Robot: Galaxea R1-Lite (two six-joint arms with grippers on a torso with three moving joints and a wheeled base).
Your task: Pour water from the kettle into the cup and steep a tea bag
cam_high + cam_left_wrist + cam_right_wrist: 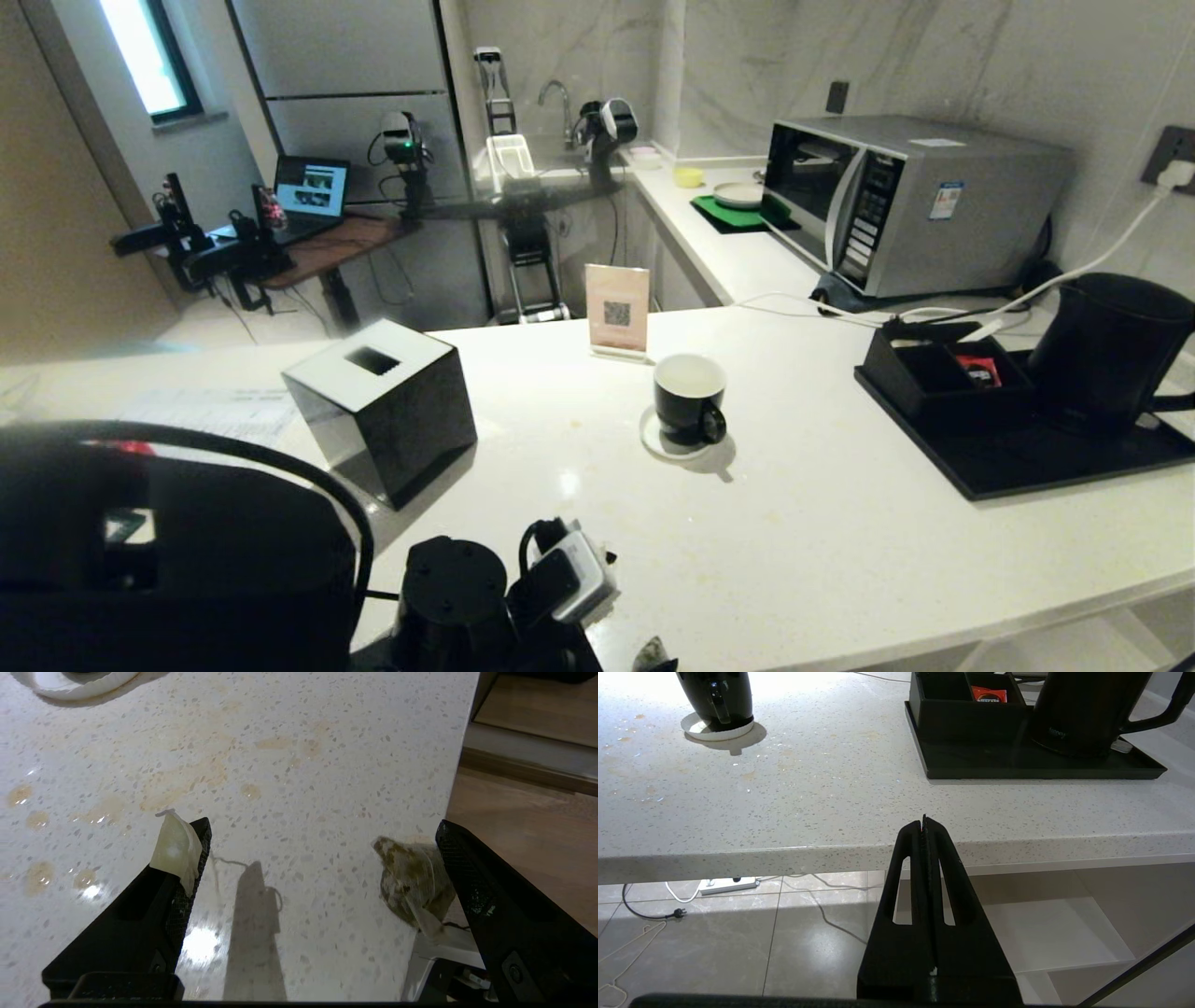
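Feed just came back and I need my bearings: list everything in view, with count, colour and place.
cup: one, black, white inside, on a white saucer mid-counter
kettle: one, black, on the tray at right
tray: one, black, right of the counter
compartment box: one, black, on the tray, red packet inside
tea bag: one, wet, brownish, against one left finger; pale tag stuck to the other
tissue box: one, black, white top, left
QR sign: one, behind the cup
microwave: one, silver, back counter
left gripper: open, over the near counter edge
right gripper: shut, above counter height
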